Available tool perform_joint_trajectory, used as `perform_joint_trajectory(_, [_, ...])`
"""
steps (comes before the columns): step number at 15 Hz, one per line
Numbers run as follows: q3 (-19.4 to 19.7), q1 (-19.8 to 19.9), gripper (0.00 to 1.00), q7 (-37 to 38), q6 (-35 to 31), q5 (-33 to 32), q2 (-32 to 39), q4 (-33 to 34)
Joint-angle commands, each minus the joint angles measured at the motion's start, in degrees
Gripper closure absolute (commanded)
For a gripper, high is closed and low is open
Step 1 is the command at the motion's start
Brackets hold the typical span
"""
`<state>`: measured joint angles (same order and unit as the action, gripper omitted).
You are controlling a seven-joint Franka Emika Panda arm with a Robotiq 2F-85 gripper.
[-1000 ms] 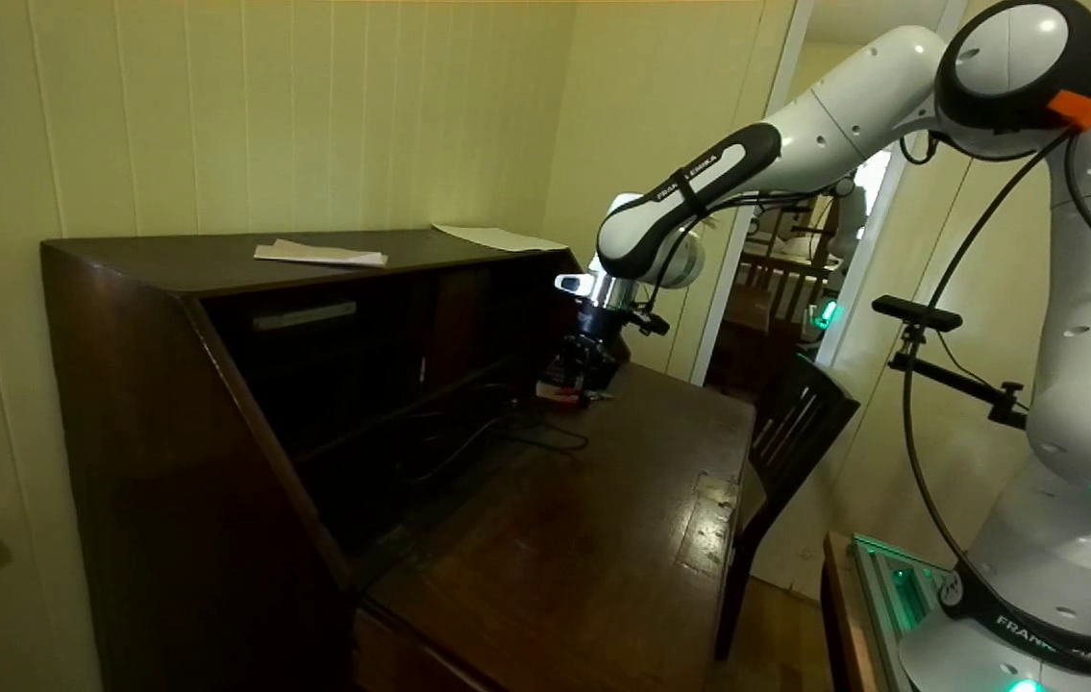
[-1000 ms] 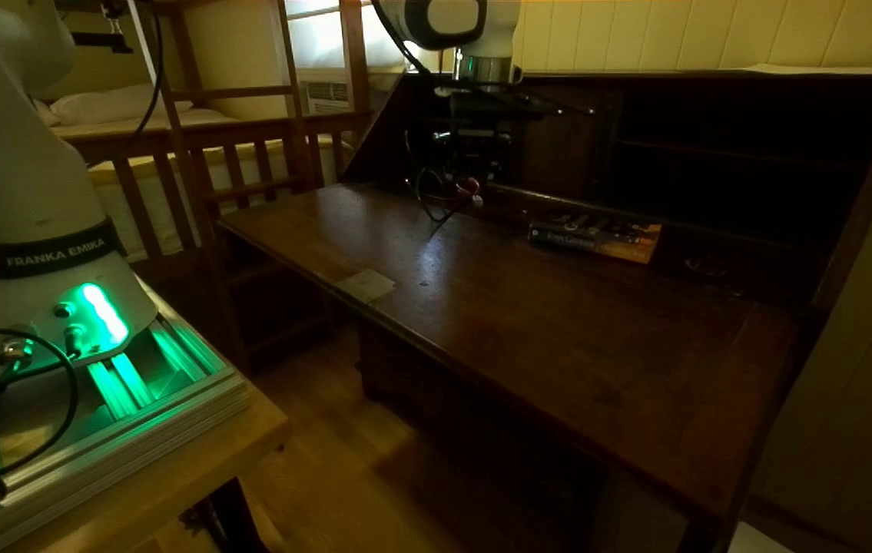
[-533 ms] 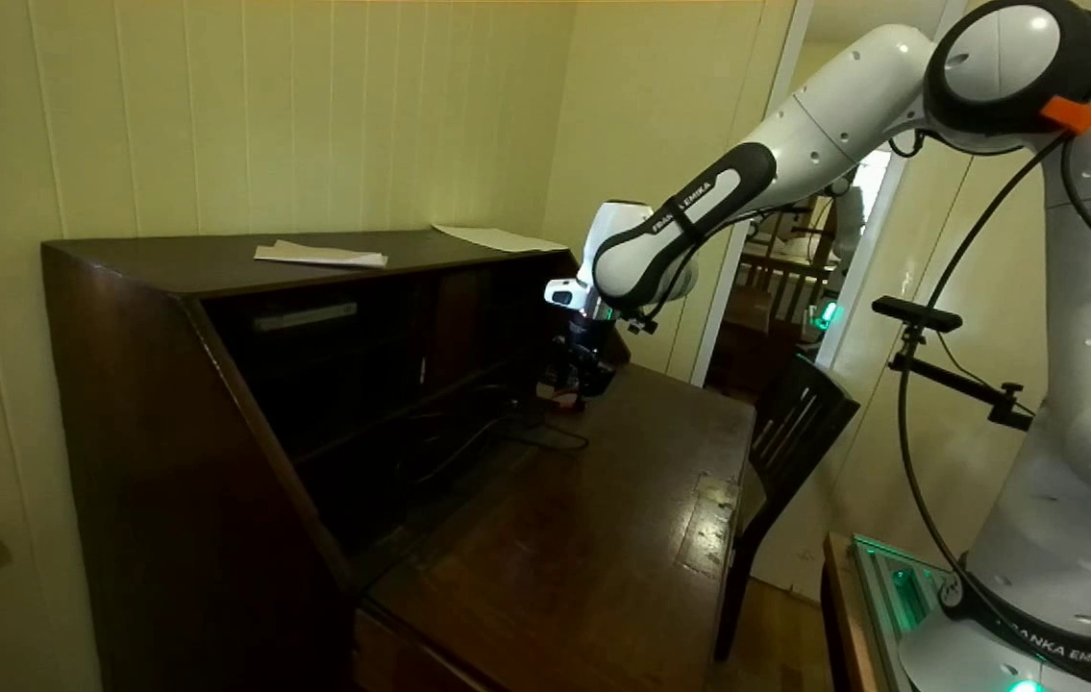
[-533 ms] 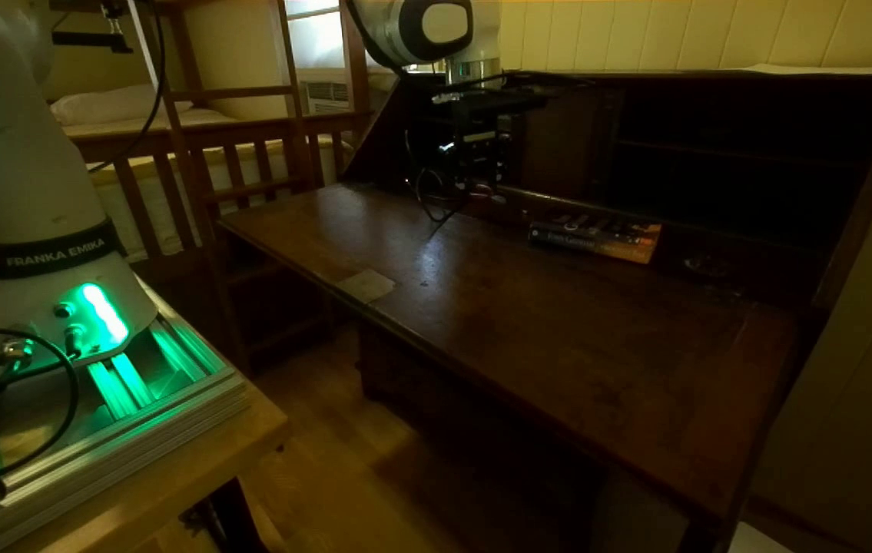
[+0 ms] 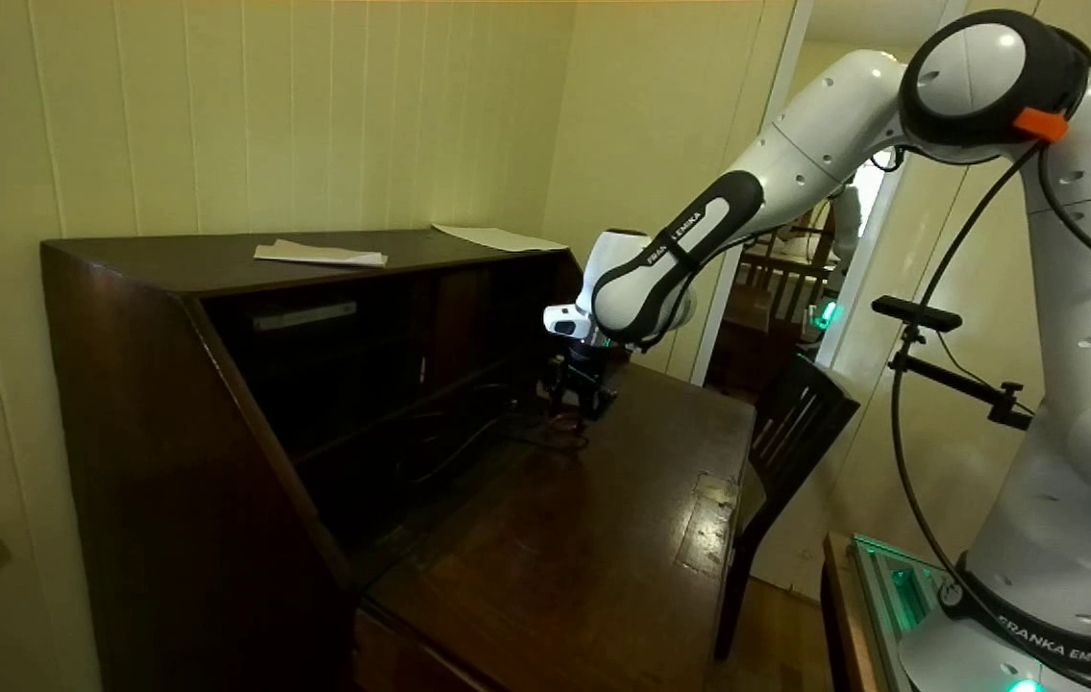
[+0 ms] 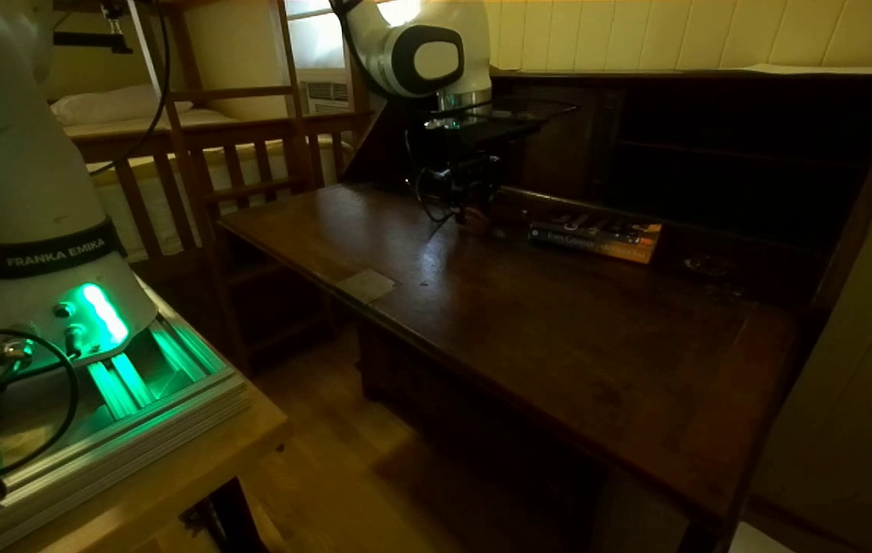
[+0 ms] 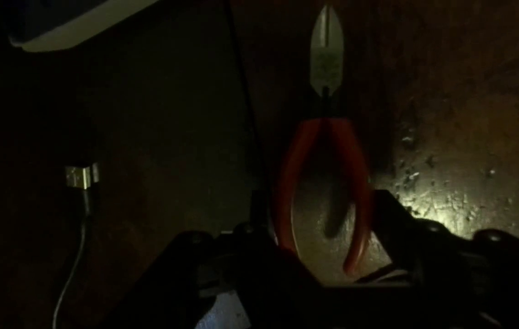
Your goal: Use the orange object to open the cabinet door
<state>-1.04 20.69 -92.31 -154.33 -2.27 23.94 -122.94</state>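
Two fingers (image 7: 383,208) of the gripper (image 7: 319,203) stand one outside each handle of the pliers (image 7: 341,135), low at the desk top (image 6: 528,322); whether they pinch, I cannot tell. I take the step to be managing this tool, likely the orange object, with no prying begun; the next move should be to let go of it and lift away, leaving it on the desk. The handles are smooth, curved, red-orange; the metal head tapers to a point. The wood is dark, polished, pitted where light catches it. Rightward, in an exterior view, lies a book (image 6: 593,240); farthest, the narrow brown door (image 6: 558,150), flat and dim.
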Motion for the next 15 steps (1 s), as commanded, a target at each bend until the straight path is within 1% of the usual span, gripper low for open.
perform_joint_trajectory(1, [2.38,-1.01,0.08,3.47,8.26,1.01,-0.88,1.99])
perform_joint_trajectory(2, [2.96,-1.26,0.0,5.49,11.71,1.39,-1.53,2.59])
perform_joint_trajectory(5, [3.8,-1.57,0.0,12.43,19.28,4.28,-6.18,2.36])
perform_joint_trajectory(8, [4.61,-3.11,0.0,21.27,22.39,6.47,-10.3,2.58])
perform_joint_trajectory(10, [4.92,-4.32,0.0,27.57,22.69,7.66,-11.69,2.94])
perform_joint_trajectory(15, [6.29,-5.64,0.0,41.48,19.27,9.05,-13.94,1.25])
